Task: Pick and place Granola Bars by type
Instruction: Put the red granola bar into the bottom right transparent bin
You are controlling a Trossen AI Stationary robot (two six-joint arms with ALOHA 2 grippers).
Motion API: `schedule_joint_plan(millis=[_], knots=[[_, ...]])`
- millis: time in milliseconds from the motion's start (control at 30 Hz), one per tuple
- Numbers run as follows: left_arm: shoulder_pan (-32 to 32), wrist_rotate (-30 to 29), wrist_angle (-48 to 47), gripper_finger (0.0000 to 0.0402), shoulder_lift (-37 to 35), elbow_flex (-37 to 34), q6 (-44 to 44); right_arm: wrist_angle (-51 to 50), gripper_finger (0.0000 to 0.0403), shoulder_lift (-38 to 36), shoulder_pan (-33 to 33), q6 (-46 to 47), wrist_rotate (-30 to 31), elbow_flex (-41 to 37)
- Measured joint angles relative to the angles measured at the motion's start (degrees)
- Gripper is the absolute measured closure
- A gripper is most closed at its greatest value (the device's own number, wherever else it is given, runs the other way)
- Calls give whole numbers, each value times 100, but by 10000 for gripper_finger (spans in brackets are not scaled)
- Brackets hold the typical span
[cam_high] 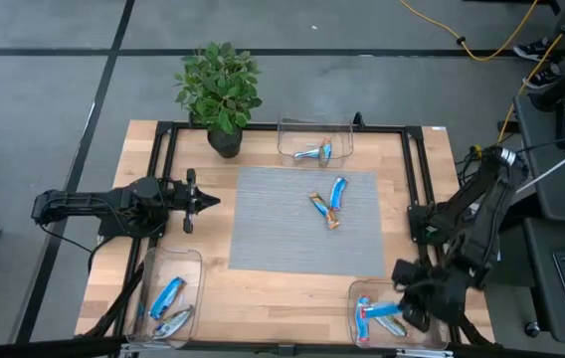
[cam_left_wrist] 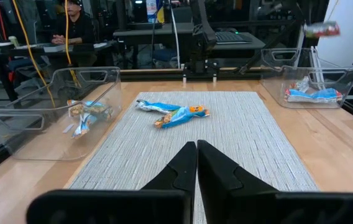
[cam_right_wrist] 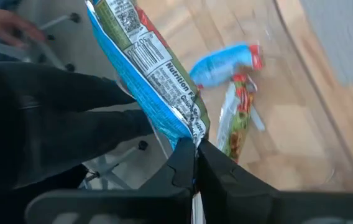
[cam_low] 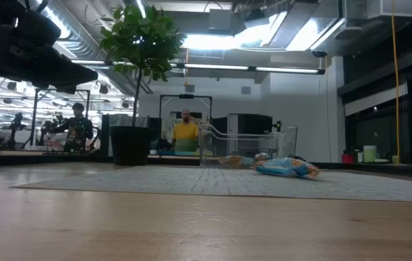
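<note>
1. The right gripper (cam_right_wrist: 195, 155) is hovering over the clear bin (cam_high: 357, 298) at the table's near right corner, its fingers pinched together on the crimped end of a blue-wrapped granola bar (cam_right_wrist: 145, 68), which is hanging from them.

2. To do this step well, the gripper should probably be lowering until the bar is inside the bin's walls before letting go, so the light foil wrapper is not fluttering out or catching on the rim.

3. Inside that bin, two bars (cam_right_wrist: 232, 93) are already lying just beside each other, one blue and one with a green and red wrapper; the release is best aimed at the bare floor next to them.

4. The left gripper (cam_high: 206, 200) is waiting at the left edge of the grey mat (cam_high: 263, 219), fingers together and holding nothing.

5. Two bars (cam_high: 329, 202), one blue and one orange-brown, are lying touching at the mat's middle, not yet sorted.

6. A second clear bin (cam_high: 287, 129) at the far edge is holding bars, and a third (cam_high: 198, 261) at the near left corner is holding a blue and a silver one.

7. A potted plant (cam_high: 221, 89) is standing at the far left, well apart from the work.

8. Nothing appears to be blocking the drop; people are sitting in the room beyond the table.
</note>
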Motion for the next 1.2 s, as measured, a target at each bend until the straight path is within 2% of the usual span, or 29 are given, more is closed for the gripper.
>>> schedule_joint_plan(millis=[333, 700, 867, 1200], knots=[[-2, 0, 2, 389, 0, 0, 0, 113, 388, 1061, 357, 886, -7, 0], [-1, 2, 0, 394, 0, -1, 0, 385, 387, 1950, 516, 1038, -115, -4], [0, 1, 0, 389, 0, -1, 0, 379, 386, 2249, 514, 1015, -396, -4], [-1, 1, 0, 395, 0, -2, 0, 377, 384, 2349, 514, 1013, -402, -4]])
